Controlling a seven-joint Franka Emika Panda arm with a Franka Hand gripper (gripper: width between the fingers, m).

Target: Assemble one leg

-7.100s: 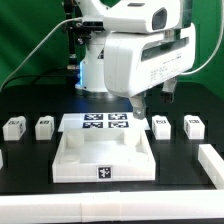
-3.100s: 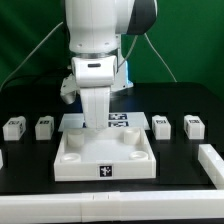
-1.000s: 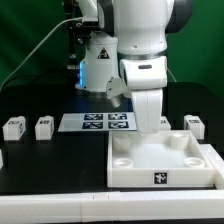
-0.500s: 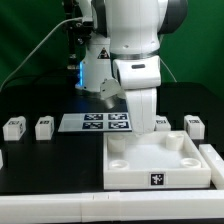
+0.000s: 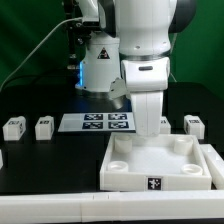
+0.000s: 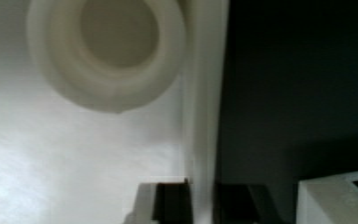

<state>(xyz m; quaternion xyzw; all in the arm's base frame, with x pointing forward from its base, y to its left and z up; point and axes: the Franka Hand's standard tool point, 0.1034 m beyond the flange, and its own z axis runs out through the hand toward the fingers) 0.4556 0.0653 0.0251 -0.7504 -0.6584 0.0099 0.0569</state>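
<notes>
The large white tray-like piece [image 5: 125,172] lies at the exterior view's right, near the front edge. My gripper [image 5: 150,134] stands straight down over its far wall. In the wrist view my gripper [image 6: 204,203] has one dark finger [image 6: 165,203] on each side of that thin wall [image 6: 201,120], shut on it. A round corner socket [image 6: 112,50] shows beside the wall. Small white legs with tags stand in a row: two at the left [image 5: 14,127] [image 5: 44,127], one at the right [image 5: 194,124], and one [image 5: 164,123] partly hidden behind my arm. A leg corner [image 6: 345,196] shows in the wrist view.
The marker board [image 5: 95,122] lies flat behind the tray, left of my arm. A white rail [image 5: 60,206] runs along the table's front edge. A white block [image 5: 216,157] sits at the right, close to the tray's side.
Since seven seconds ago my gripper came down on the tray's far wall and the tray moved from the middle to the right. In the last second it has only shifted slightly.
</notes>
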